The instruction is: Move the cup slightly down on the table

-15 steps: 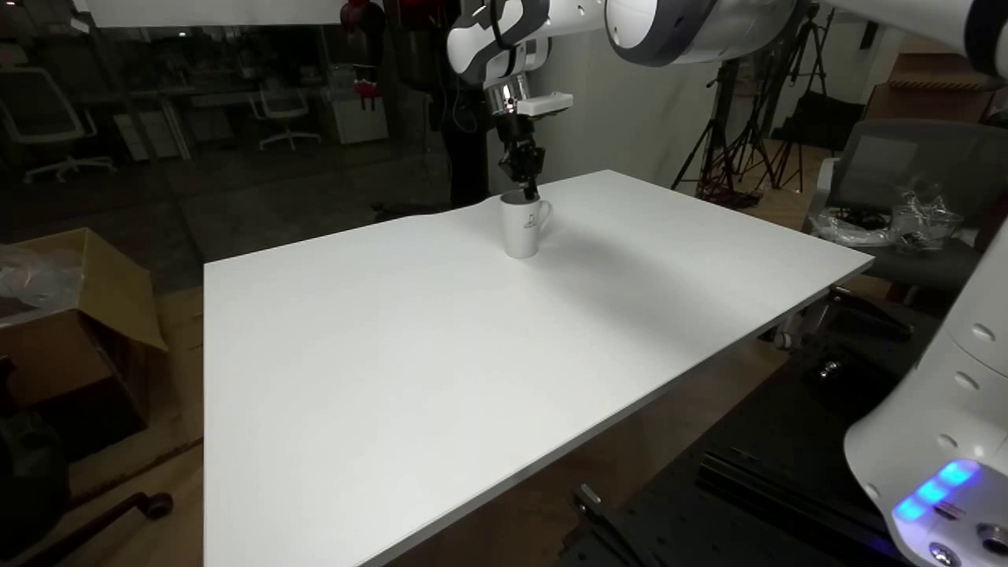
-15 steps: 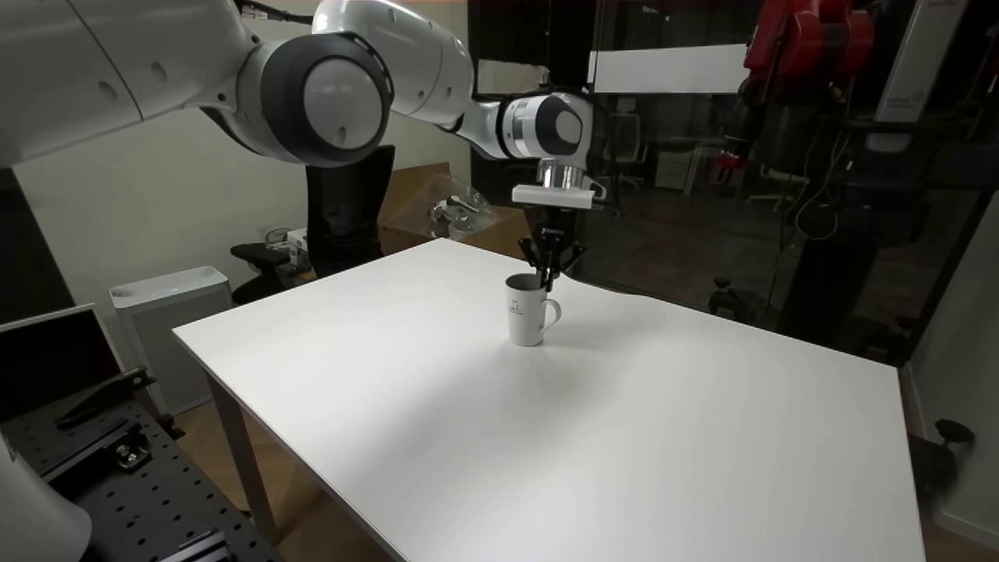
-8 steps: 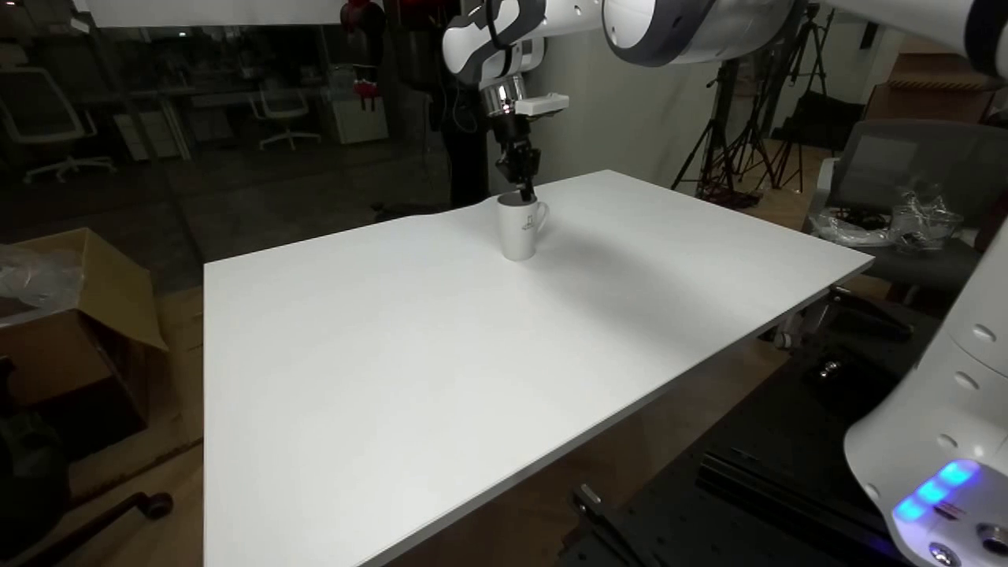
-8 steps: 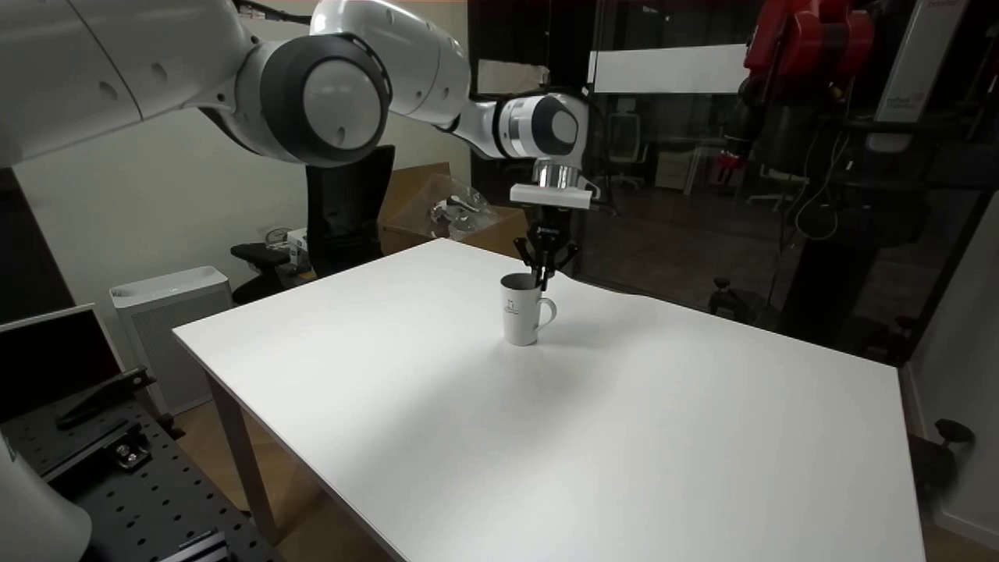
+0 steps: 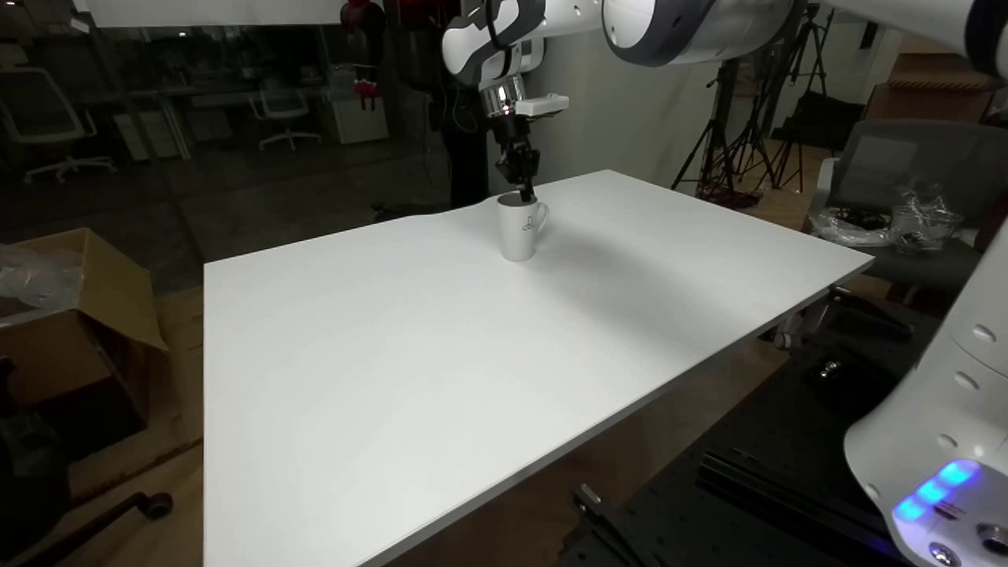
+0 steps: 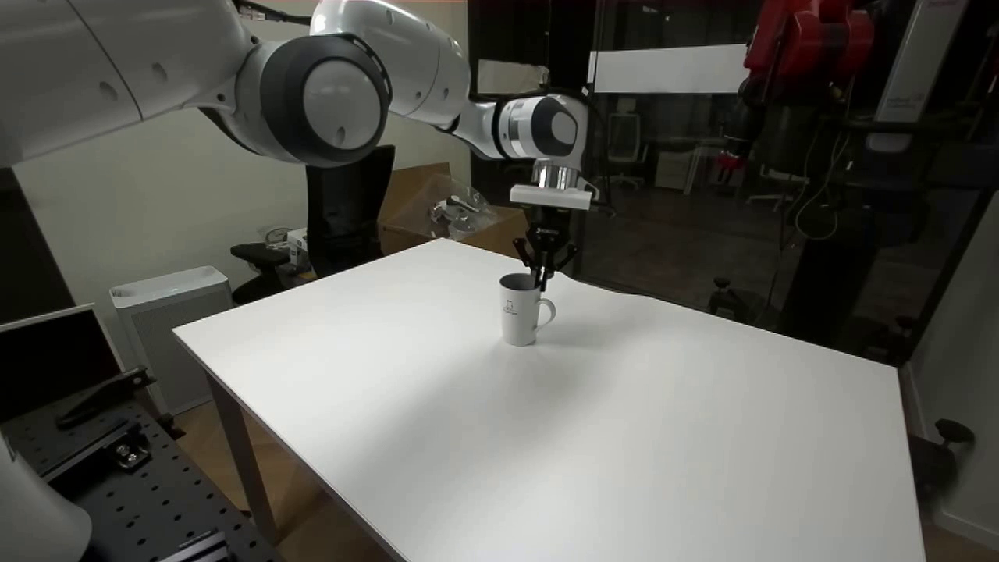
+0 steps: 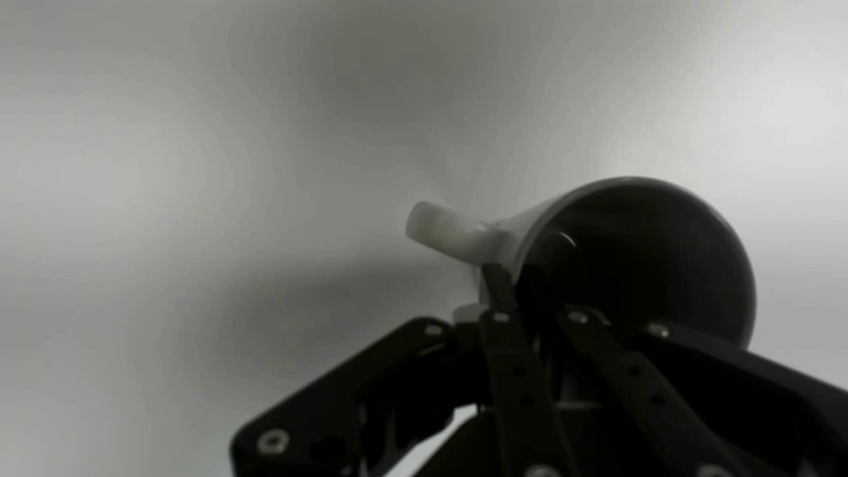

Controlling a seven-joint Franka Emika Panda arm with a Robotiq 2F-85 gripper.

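— Is your tool holding anything?
— Yes, I have it clenched on the cup. One finger is down inside, the other finger is outside, and I'm pinching the cup's wall between them, near the handle.
— Where's the cup, then?
— At the far part of the surface, about midway between left and right in both exterior views. It's upright, its handle to the right and a small dark print on its side. Whether its bottom touches the surface or is just clear of it, I can't tell.
— And your arm?
— My arm reaches in above the surface; in an exterior view my base, with a blue light, is at the near right.
— What else is around?
— In an exterior view, an open cardboard box with clear plastic in it is left of the surface, and a grey chair is to the right.
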